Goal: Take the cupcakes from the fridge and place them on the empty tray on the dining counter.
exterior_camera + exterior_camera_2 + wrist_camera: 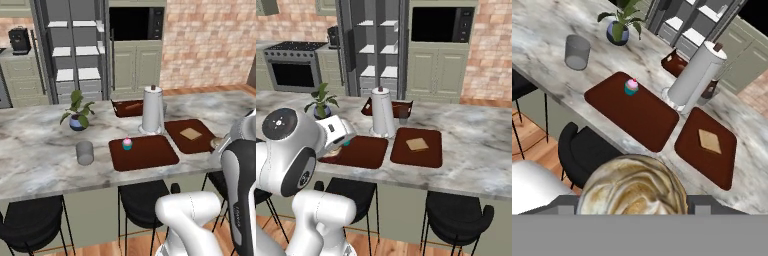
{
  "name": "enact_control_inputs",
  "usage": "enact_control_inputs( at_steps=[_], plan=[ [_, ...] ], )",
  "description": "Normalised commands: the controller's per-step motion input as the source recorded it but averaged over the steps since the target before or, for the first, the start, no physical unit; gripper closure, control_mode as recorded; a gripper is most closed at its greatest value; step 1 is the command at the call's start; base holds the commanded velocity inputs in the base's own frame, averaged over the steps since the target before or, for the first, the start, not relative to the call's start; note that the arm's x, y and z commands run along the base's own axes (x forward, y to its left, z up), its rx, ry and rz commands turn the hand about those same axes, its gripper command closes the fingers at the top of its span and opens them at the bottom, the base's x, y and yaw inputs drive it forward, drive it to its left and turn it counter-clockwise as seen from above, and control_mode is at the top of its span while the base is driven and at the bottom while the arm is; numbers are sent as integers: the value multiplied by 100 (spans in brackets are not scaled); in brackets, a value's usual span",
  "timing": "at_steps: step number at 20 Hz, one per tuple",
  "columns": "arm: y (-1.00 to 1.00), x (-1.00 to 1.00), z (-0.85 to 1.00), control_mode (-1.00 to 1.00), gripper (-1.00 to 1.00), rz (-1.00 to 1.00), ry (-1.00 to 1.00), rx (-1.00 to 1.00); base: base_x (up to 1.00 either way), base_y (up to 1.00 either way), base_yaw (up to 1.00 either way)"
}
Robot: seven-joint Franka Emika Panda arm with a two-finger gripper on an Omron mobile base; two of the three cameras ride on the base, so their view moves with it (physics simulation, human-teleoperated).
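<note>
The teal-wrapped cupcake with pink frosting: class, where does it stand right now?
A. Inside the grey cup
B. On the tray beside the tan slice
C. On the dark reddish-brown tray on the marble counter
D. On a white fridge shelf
C: the cupcake stands upright near the far edge of the otherwise bare tray on the marble counter, apart from the neighbouring tray with the tan slice.
</note>
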Motion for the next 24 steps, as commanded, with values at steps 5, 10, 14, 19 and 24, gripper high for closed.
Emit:
enact_control_inputs(
  at_steps=[5,10,14,19,24],
  plan=[
    [30,36,-10,-100,100,0,0,1,0,0,0],
    [42,74,-11,-100,100,0,0,5,0,0,0],
    [28,69,-18,-100,100,0,1,4,0,0,0],
    [18,50,-41,-100,100,0,3,3,0,0,0],
    [3,55,-52,-100,100,2,0,2,0,0,0]
  ],
)
